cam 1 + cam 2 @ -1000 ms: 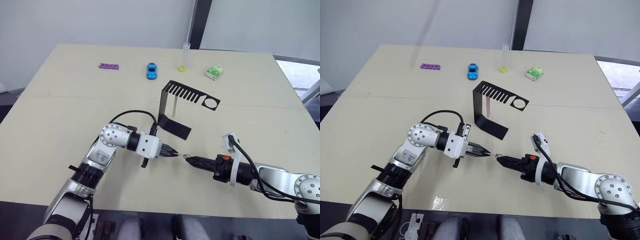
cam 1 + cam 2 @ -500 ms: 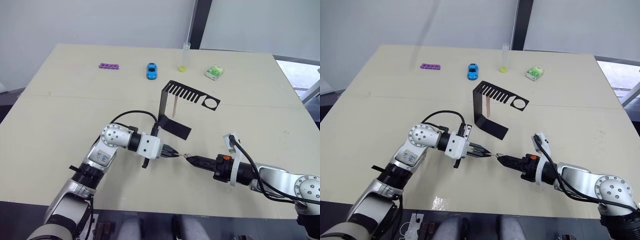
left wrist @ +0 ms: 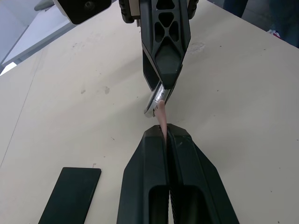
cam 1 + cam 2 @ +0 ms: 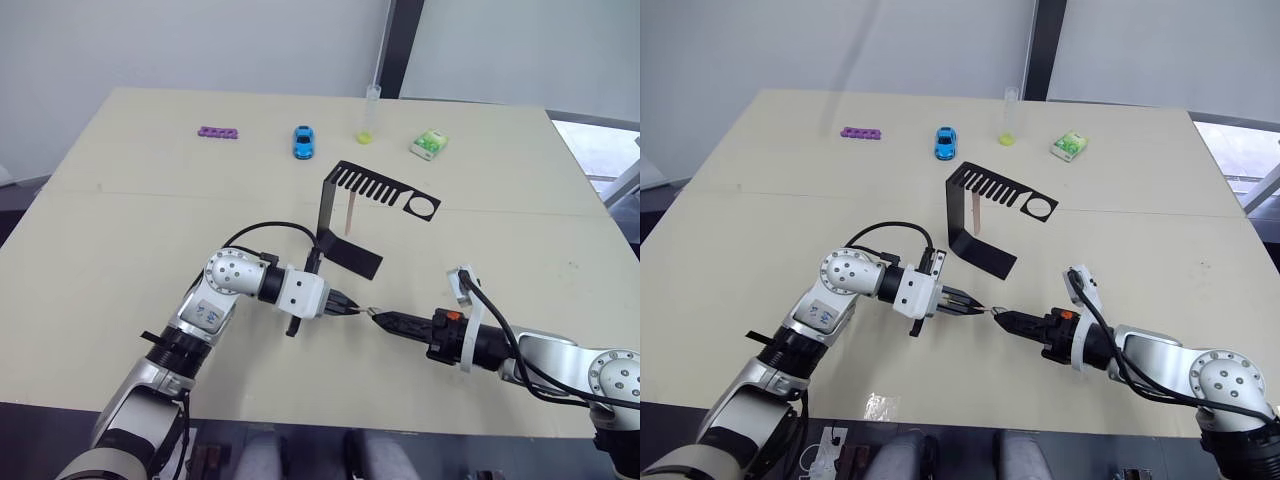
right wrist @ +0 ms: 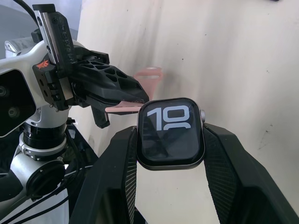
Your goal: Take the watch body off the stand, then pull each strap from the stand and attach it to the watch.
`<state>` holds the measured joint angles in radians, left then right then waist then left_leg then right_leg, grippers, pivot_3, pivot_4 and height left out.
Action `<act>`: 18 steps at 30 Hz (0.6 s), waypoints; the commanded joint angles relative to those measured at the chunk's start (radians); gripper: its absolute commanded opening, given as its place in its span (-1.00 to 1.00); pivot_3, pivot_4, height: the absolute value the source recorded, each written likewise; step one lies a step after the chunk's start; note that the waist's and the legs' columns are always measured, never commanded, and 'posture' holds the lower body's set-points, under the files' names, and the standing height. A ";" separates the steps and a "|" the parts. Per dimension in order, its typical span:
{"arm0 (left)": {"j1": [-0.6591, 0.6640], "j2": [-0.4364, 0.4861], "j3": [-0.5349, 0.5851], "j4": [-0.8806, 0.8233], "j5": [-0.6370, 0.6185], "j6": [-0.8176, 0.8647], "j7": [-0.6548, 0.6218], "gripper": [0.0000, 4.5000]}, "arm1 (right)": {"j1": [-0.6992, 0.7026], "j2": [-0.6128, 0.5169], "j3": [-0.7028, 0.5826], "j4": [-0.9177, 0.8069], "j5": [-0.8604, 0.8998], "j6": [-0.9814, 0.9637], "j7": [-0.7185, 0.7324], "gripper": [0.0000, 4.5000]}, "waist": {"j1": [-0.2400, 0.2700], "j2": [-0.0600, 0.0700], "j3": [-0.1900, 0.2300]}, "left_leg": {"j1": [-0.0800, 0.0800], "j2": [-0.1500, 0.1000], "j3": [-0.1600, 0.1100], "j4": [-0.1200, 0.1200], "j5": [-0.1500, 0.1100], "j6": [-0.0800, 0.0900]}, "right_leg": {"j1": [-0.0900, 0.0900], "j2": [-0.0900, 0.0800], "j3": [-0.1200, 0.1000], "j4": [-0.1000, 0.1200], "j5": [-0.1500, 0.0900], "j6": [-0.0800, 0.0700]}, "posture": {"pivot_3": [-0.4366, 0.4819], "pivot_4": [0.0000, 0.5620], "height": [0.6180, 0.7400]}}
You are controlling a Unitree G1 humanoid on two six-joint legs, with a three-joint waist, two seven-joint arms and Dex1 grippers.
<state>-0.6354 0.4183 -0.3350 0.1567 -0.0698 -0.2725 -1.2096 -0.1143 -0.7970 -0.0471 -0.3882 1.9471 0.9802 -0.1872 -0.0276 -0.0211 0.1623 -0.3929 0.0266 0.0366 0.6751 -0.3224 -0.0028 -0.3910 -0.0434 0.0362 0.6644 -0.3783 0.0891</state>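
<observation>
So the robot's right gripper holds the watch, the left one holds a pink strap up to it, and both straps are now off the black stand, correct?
Not quite. One strap hangs on the stand, as the left eye view shows. The rest holds: the right gripper clamps the watch body, and the left gripper pinches the other strap against it.
</observation>
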 commanded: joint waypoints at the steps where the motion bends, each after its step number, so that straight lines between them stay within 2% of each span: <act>1: -0.015 -0.024 -0.010 -0.028 -0.002 -0.007 0.022 -1.00 | -0.004 -0.005 -0.001 -0.064 0.025 -0.004 0.041 -0.33 | 0.000 0.000 0.000 | 0.000 0.000 0.000 0.000 0.000 0.000 | 0.000 0.000 0.000 0.000 0.000 0.000 | -0.05 -0.47 1.00; 18: -0.023 -0.057 -0.018 -0.017 0.015 0.002 0.036 -1.00 | -0.005 -0.018 0.001 -0.074 0.025 -0.009 0.053 -0.33 | 0.000 0.000 0.000 | 0.000 0.000 0.000 0.000 0.000 0.000 | 0.000 0.000 0.000 0.000 0.000 0.000 | -0.05 -0.47 1.00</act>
<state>-0.6366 0.3909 -0.3356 0.1693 -0.0465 -0.2632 -1.1925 -0.1142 -0.8145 -0.0474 -0.3974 1.9468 0.9762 -0.1702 -0.0274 -0.0211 0.1623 -0.3930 0.0266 0.0366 0.6750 -0.3224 -0.0026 -0.3910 -0.0434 0.0362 0.6642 -0.3783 0.0891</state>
